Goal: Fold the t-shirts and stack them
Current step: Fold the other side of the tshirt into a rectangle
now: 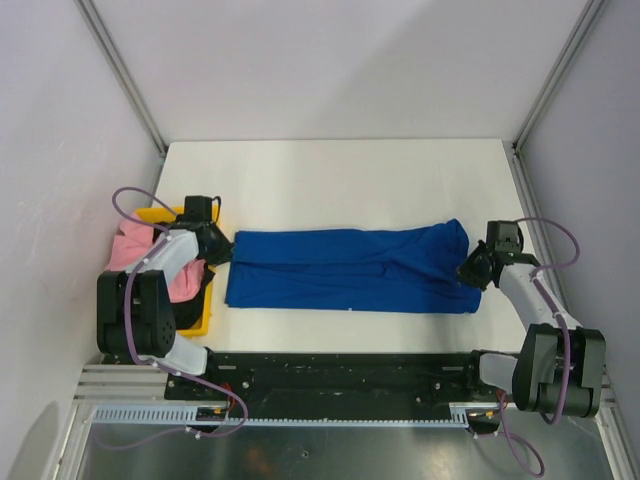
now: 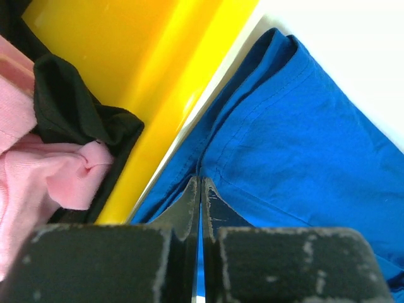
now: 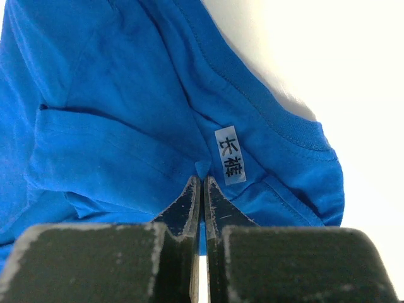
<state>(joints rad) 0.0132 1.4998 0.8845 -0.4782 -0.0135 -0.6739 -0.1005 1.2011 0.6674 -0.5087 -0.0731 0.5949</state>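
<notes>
The blue t-shirt [image 1: 350, 270] is folded into one long strip, lying flat across the white table [image 1: 330, 180], closer to the near edge than the far one and running left to right. Pale walls box the bench in on three sides.

The left gripper [image 1: 228, 250] reaches in low from the left edge, fingers clenched on the shirt's left end. The right gripper [image 3: 202, 189] does the same from the right edge, nipping the collar end.

Just beside the right tips there's a small white label [image 3: 230, 156] with two dark characters; I can't read them for sure.

At the left edge sits a yellow bin [image 2: 158, 69] holding a pink t-shirt [image 2: 44, 177] and a black t-shirt [image 2: 69, 107], both crumpled.
</notes>
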